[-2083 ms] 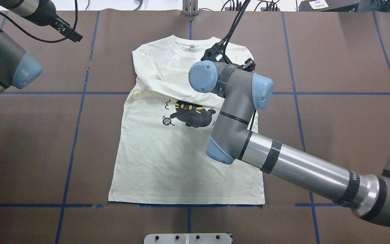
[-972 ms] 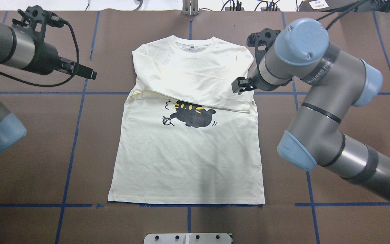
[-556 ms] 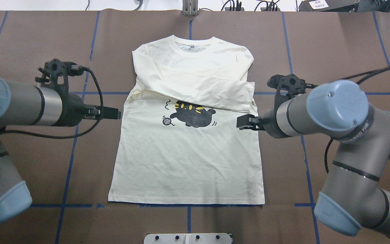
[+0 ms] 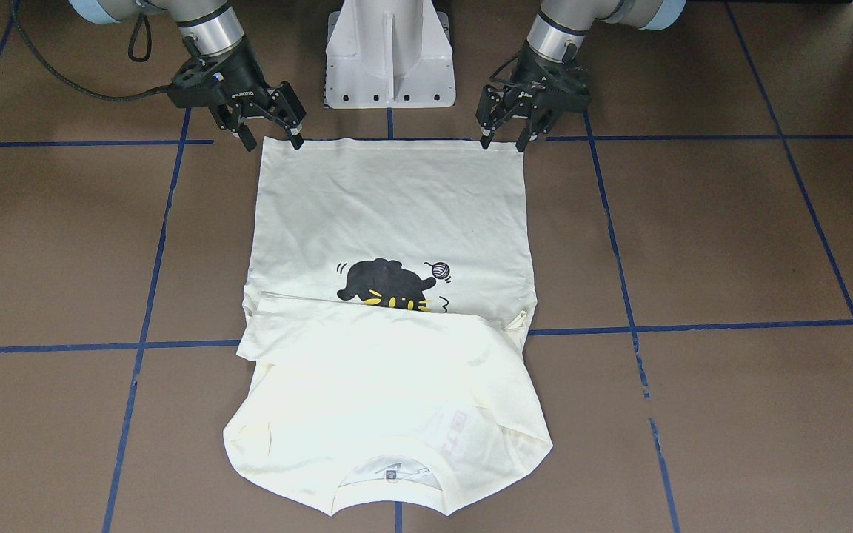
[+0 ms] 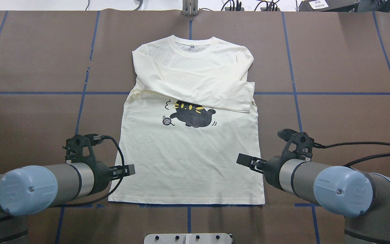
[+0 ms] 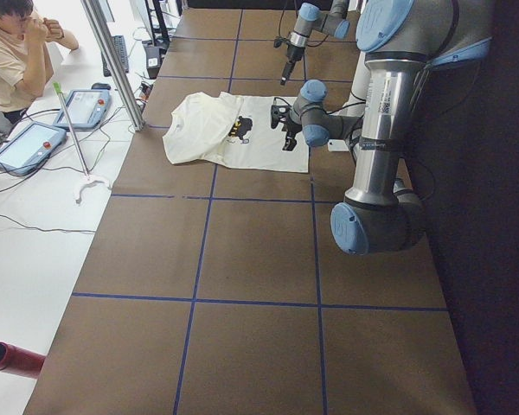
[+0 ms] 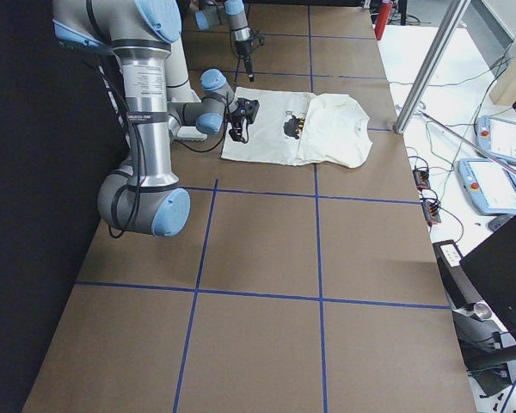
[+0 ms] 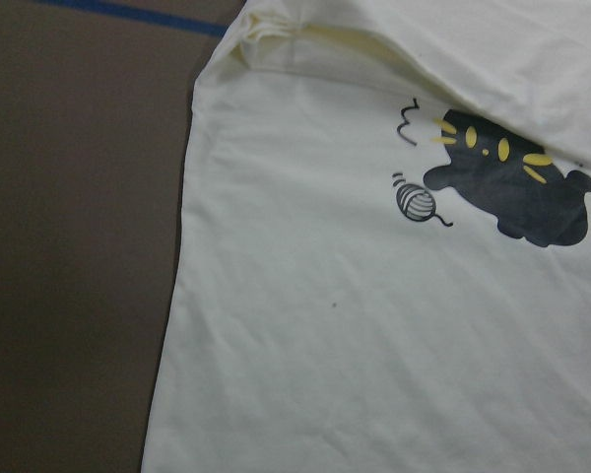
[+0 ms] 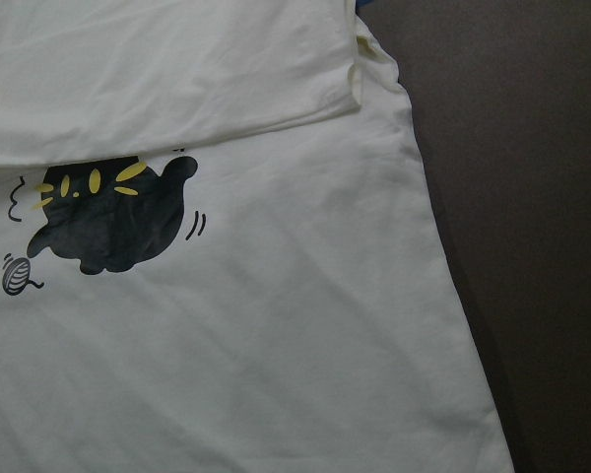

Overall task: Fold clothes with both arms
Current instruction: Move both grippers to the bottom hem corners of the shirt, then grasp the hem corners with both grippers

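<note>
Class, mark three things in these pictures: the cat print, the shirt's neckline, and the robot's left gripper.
cat print point(image 5: 192, 118): overhead view, on the cat's black body.
neckline point(image 5: 193, 56): overhead view, on its front ribbed edge.
left gripper point(image 4: 503, 141): front-facing view, midway between its open jaws.

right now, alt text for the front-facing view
Cream long-sleeved T-shirt with a black cat print lies on the brown table, sleeves folded across its chest. The black left claw and right claw sit open at its hem corners.
</note>
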Available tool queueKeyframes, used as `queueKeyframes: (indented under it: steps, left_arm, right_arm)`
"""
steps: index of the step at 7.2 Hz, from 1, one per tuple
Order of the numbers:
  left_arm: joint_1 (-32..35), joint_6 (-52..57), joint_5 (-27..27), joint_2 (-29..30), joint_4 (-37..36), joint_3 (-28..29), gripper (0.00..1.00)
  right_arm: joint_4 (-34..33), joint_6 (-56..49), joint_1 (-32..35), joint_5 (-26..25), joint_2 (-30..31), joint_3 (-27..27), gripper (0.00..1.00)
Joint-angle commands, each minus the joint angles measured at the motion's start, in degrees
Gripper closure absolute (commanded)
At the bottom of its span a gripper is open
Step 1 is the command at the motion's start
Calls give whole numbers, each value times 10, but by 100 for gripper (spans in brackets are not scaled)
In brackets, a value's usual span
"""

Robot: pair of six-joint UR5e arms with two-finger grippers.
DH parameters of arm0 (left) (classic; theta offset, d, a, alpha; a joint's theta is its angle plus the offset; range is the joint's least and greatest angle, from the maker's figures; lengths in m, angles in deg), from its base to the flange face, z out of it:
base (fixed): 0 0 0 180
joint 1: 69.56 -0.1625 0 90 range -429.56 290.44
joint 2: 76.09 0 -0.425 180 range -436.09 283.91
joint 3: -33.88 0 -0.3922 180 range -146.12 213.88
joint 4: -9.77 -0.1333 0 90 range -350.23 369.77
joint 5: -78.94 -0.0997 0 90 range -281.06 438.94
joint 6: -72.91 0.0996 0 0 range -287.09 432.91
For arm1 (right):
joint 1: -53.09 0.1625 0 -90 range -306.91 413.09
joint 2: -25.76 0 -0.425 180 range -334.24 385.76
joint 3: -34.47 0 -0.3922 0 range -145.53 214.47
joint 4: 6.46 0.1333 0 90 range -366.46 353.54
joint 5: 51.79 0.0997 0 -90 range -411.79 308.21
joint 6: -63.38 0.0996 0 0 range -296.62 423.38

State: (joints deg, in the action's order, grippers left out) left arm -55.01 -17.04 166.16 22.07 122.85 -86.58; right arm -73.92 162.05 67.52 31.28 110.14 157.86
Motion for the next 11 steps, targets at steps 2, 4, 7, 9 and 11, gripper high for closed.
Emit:
queueKeyframes:
  steps: [2,4,7,9,11]
  left_arm:
    - [-23,-15,-14,-3,-12,41,43]
    - [-26,-11,-14,-23,-11,44,43]
    - [-45,-12,-13,-31,-11,44,43]
    - [-51,-12,-13,-31,-11,44,44]
    - [-51,-12,-13,-31,-11,44,47]
  right_arm:
    - [1,7,-6,-12,7,1,0]
    - [1,7,-6,-12,7,1,0]
    - [1,7,-6,-12,7,1,0]
    - [1,7,-7,-13,7,0,0]
    - [1,7,-7,-13,7,-2,0]
